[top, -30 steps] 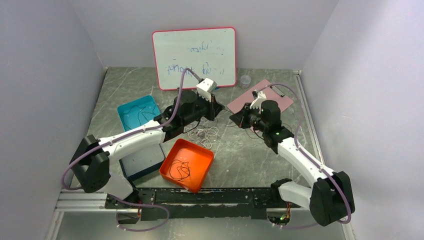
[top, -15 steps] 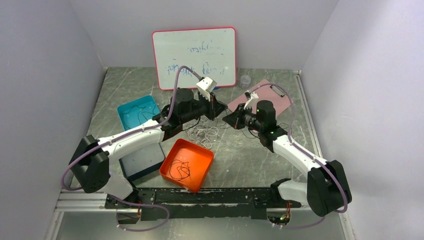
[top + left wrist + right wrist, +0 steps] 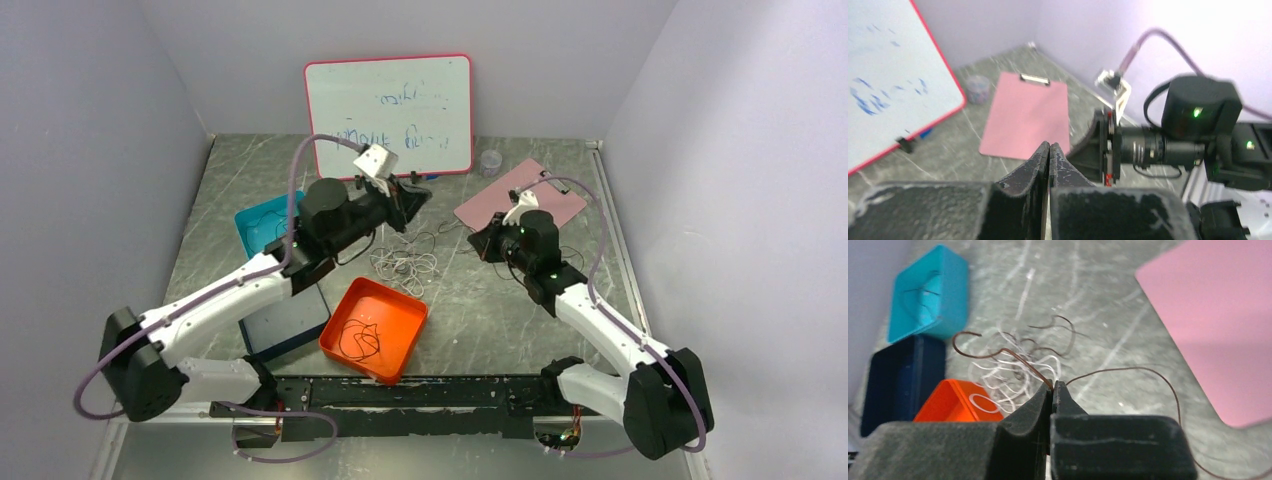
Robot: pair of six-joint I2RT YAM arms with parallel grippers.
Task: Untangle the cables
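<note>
Compared with a second earlier, shows the left tool [image 3: 413,193] swung back and leftward, raised farther beyond the orange tray [image 3: 395,335], jaws pressed together on nothing visible. Shows the right tool [image 3: 484,238] drawn slightly rightward, pinched shut on one thin dark cable [image 3: 1138,368]. Leaves the cables [image 3: 405,262], a loose heap of white and dark loops, on the desk [image 3: 480,310] just beyond the orange tray. From the right wrist, reveals the pinched strand arcing away both sides; from above, too fine to trace.
</note>
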